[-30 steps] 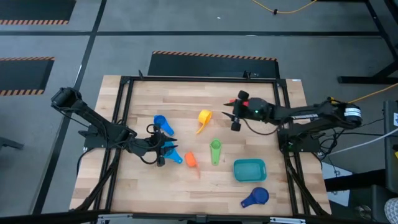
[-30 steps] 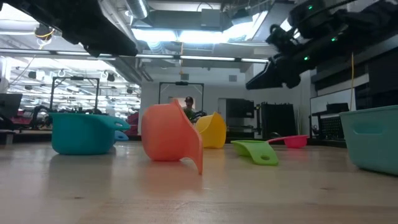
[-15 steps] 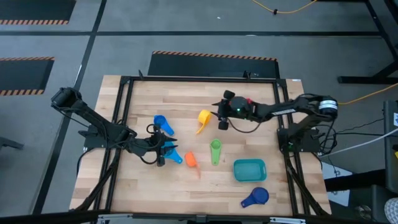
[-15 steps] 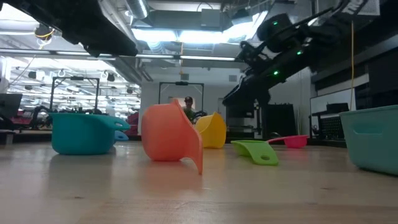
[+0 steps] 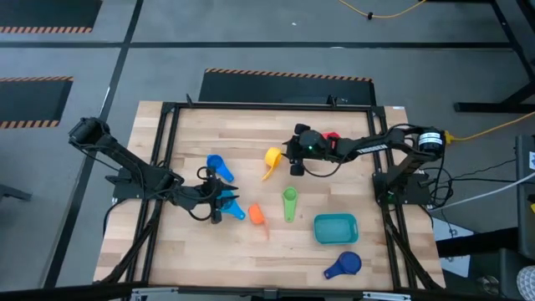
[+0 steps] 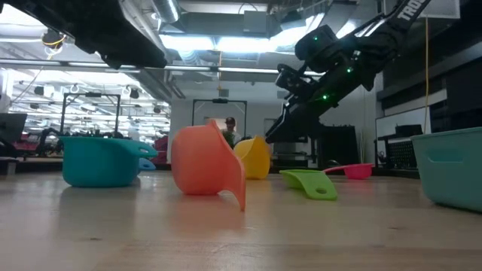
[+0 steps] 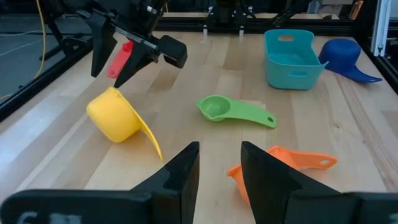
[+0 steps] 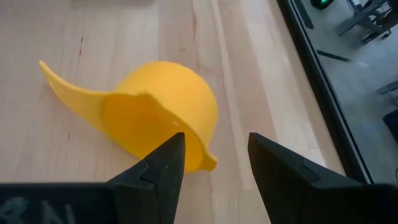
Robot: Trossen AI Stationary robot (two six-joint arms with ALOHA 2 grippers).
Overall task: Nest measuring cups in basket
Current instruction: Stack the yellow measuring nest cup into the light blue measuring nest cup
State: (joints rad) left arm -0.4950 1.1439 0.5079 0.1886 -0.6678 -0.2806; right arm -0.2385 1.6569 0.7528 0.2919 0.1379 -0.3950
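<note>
My right gripper (image 5: 292,159) (image 8: 214,163) is open and hovers just above the yellow cup (image 5: 273,159) (image 8: 158,118), which lies on its side with the handle pointing toward the near edge. My left gripper (image 5: 217,206) (image 7: 219,167) is open and raised beside the light blue cup (image 5: 234,209) (image 6: 102,159). The orange cup (image 5: 257,215) lies tipped. The green cup (image 5: 289,202) sits mouth up. The teal basket (image 5: 336,227) stands near the right side, with the dark blue cup (image 5: 343,265) nearer the near edge. The red cup (image 5: 332,135) is partly hidden by the right arm.
Another blue cup (image 5: 219,167) sits left of the yellow one. A black frame (image 5: 167,150) runs round the wooden table top. Bare wood lies along the far edge and in the near left corner. A person (image 6: 230,128) shows far off in the room behind.
The right gripper has swung toward the table's left and come down, from over the right middle of the table to just above the yellow cup. The yellow cup has shifted slightly to the left; none of the other cups has moved.
</note>
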